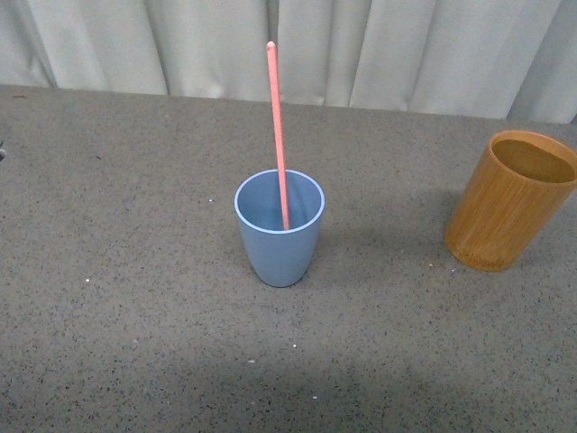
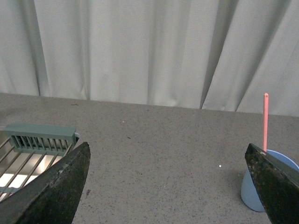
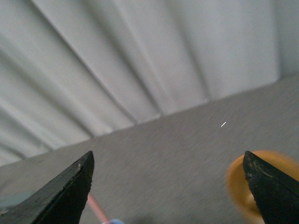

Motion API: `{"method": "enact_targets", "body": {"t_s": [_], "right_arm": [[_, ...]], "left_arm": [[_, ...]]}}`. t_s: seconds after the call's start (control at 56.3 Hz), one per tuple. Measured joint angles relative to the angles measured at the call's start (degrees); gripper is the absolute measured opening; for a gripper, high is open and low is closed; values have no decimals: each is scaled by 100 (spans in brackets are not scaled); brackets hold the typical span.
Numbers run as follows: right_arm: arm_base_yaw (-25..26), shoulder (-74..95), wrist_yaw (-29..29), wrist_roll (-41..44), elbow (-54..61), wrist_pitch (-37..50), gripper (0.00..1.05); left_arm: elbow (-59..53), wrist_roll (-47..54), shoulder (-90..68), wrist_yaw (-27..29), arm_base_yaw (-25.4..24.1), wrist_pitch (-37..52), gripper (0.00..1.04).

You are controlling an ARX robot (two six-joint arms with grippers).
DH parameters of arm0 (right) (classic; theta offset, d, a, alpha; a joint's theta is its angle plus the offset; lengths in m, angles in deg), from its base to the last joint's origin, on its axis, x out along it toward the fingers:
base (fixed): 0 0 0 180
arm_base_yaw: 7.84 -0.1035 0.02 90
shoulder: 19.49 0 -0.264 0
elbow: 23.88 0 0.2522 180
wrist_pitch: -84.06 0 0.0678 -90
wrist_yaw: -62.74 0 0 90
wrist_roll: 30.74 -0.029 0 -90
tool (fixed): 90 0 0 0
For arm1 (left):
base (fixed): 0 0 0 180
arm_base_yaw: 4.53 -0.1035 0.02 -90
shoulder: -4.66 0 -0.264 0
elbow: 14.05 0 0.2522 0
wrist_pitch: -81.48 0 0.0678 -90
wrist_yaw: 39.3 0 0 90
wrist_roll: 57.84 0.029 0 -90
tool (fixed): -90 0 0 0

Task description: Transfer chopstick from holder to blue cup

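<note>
The pink-red chopstick [image 1: 278,135] stands in the light blue cup [image 1: 279,230] at the table's middle, leaning slightly, its tip well above the rim. The orange-brown holder [image 1: 510,200] stands empty at the right. Neither arm shows in the front view. My left gripper [image 2: 168,161] is open and empty; the blue cup [image 2: 252,191] and the chopstick [image 2: 265,121] show beside one finger. My right gripper [image 3: 168,163] is open and empty; the view is blurred, with the holder [image 3: 238,182] by one finger and the chopstick [image 3: 97,210] by the other.
A grey speckled table [image 1: 135,298] is backed by a pale curtain [image 1: 361,45]. A green-framed wire rack [image 2: 37,144] lies at the edge of the left wrist view.
</note>
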Motion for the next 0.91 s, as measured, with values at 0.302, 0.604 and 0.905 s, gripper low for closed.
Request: {"method": "enact_targets", "body": {"t_s": [0.302,0.604,0.905], "right_arm": [[1663,-4896,1088,2575,2315,-2404,40],[1681,-7117,1126,2828,2706,-3469,1],[1681,-7121,1126,2839,2706,-3469,35]], "left_arm": [[0,0,0,-9,0,0,98],[0,0,4,-4,0,0,98],[0,0,4,-2,0,0,98]]}}
